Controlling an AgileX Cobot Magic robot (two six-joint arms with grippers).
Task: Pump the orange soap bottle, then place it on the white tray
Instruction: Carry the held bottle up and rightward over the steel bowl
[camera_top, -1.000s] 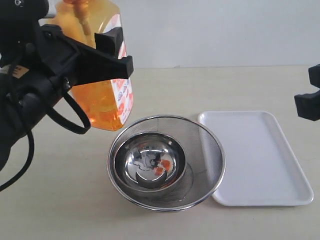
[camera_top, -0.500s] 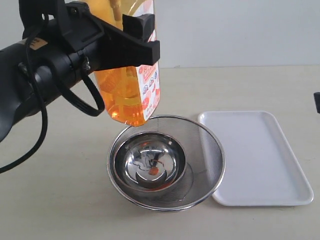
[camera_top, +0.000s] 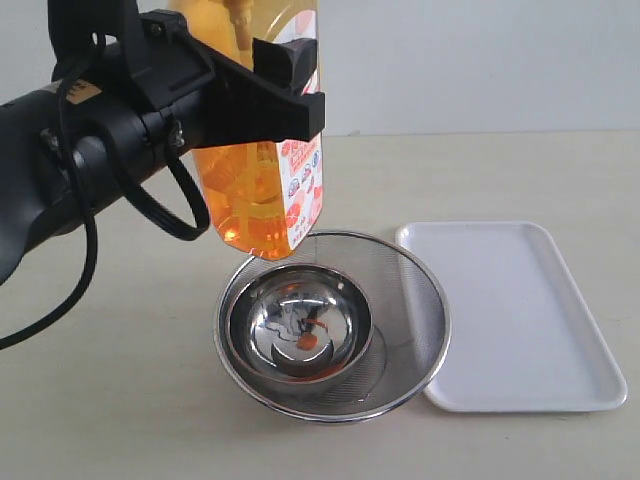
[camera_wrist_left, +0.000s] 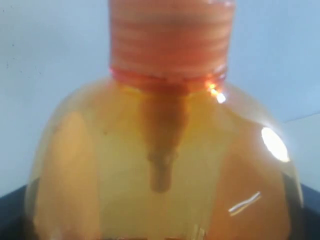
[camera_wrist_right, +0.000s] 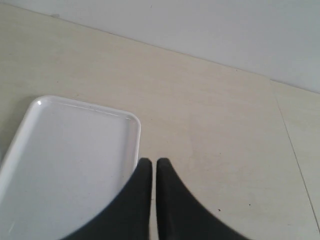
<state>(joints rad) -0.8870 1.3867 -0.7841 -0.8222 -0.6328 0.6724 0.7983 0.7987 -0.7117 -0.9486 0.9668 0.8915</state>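
The left gripper (camera_top: 295, 95), filling the exterior frame's upper left, clamps the orange soap bottle (camera_top: 250, 200) in the air. The white tray (camera_top: 520, 310) lies at lower right, just beside the mesh strainer (camera_top: 410, 290), whose upper-left rim sits under the bottle's base. A steel bowl (camera_top: 300, 320) rests inside the strainer. The right gripper (camera_wrist_right: 154, 167), fingers pressed together on nothing, hovers by a tray corner.

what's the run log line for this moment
left jaws: shut on orange soap bottle, held aloft near strainer | right jaws: shut, empty, by white tray edge | bottle not yet on tray
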